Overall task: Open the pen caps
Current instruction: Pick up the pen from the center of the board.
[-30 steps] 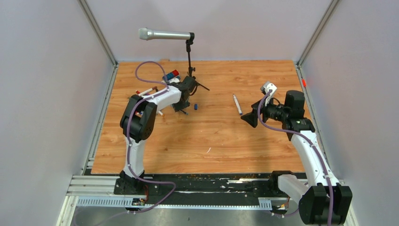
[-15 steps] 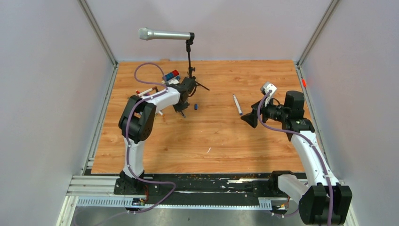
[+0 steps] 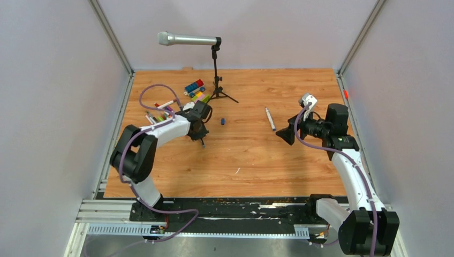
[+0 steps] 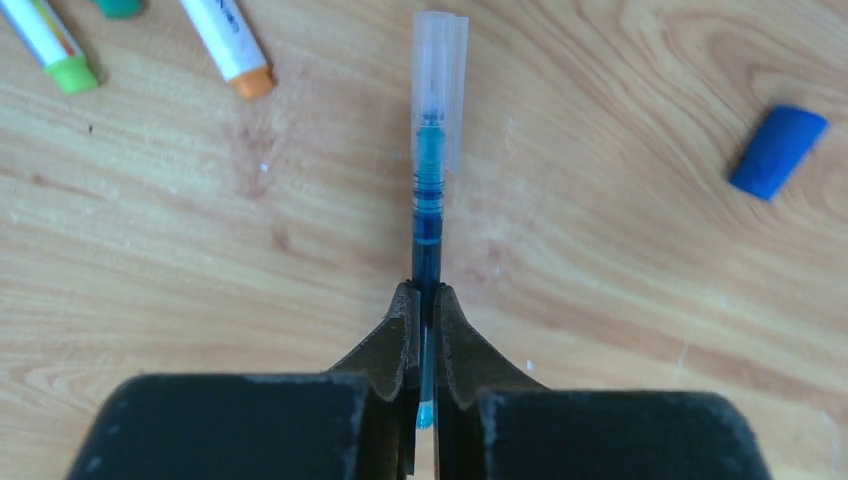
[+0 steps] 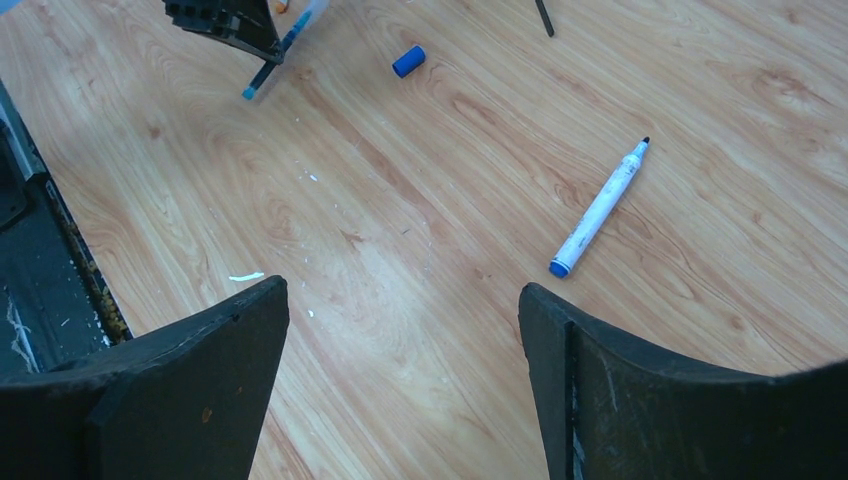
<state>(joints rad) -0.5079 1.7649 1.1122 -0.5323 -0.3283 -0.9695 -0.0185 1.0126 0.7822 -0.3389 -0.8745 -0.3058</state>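
My left gripper (image 4: 425, 300) is shut on a thin blue pen (image 4: 428, 215) whose clear cap (image 4: 440, 80) points away from the jaws; its light blue tail shows behind the fingers. From above, this gripper (image 3: 200, 134) sits left of centre, just in front of a cluster of pens (image 3: 159, 113). A loose blue pen cap (image 3: 222, 121) (image 4: 778, 152) lies to its right. An uncapped white pen (image 3: 270, 118) (image 5: 598, 210) with a blue end lies further right. My right gripper (image 3: 284, 135) (image 5: 402, 290) hangs open and holds nothing, near that pen.
A silver microphone (image 3: 187, 39) on a black stand (image 3: 217, 80) rises at the back. Toy blocks (image 3: 195, 88) lie beside its feet. Pens with a green end (image 4: 72, 72) and an orange end (image 4: 235, 50) lie close to the held pen.
The left gripper has closed on the blue pen. The left arm has drawn back toward the near left, uncovering the toy blocks. The right arm has barely moved.
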